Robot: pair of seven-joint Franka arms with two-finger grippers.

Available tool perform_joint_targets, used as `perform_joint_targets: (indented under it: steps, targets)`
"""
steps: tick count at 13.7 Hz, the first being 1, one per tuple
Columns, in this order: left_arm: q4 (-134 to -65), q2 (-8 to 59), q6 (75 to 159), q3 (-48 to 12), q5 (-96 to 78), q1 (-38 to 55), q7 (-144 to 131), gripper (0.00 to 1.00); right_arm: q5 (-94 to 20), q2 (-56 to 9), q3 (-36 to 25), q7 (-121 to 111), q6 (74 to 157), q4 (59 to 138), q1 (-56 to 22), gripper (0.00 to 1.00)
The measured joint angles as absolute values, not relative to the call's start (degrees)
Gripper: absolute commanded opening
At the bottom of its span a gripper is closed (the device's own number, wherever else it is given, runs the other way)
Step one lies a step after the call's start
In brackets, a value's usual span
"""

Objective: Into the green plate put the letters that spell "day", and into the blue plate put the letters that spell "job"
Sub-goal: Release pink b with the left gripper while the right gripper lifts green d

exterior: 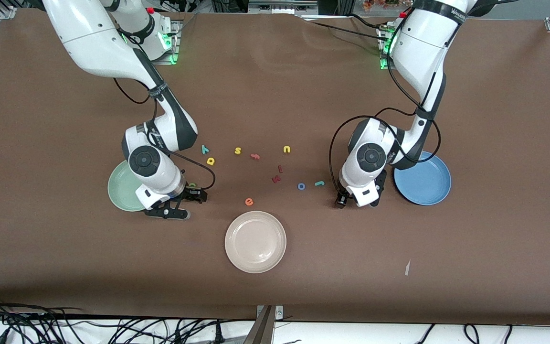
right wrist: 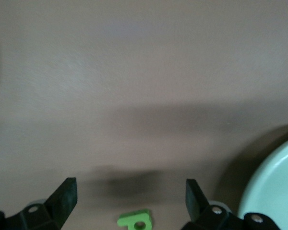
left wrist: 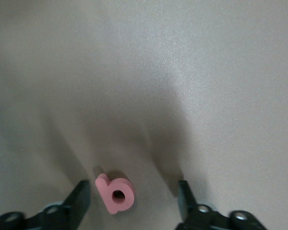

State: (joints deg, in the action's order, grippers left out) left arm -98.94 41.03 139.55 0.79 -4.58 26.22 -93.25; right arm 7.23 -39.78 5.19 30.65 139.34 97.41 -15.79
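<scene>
Low and toward the right arm's end of the front frame: the green plate, nothing seen in it yet. Just beside it, the right gripper, hovering above the table, fingers spread wide with nothing held. On the table between them, the green d, not touched.

For a good pick here: bring the d to the middle of the gap, squeeze softly on its flat sides, lift straight up, then a short hop over the plate rim.

Near the middle of the frame, waiting on the table: teal y, yellow a, then blue o and teal j. Best left alone: the orange e and the cream plate low in the middle.

Next, the left gripper, down at the table, fingers apart, one on each side of the pink b and not touching it. The b closer to one finger, so slide over a bit first, or a push and a spin seems likely. Then pinch gently and carry it to the blue plate, just beside the left arm and bare where it shows.
</scene>
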Motion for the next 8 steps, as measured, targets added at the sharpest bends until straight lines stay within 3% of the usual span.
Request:
perform_joint_targets:
  steps: [4,8]
  targets:
    - [-98.6,40.9,139.8,0.9,-4.6,26.2,-93.3,0.0,7.2,-40.0,4.9,34.0,141.0,99.9,-15.7,1.0]
    - [-98.6,40.9,139.8,0.9,-4.5,26.2,-92.7,0.0,7.2,-39.8,4.9,38.5,141.0,101.3,-15.6,1.0]
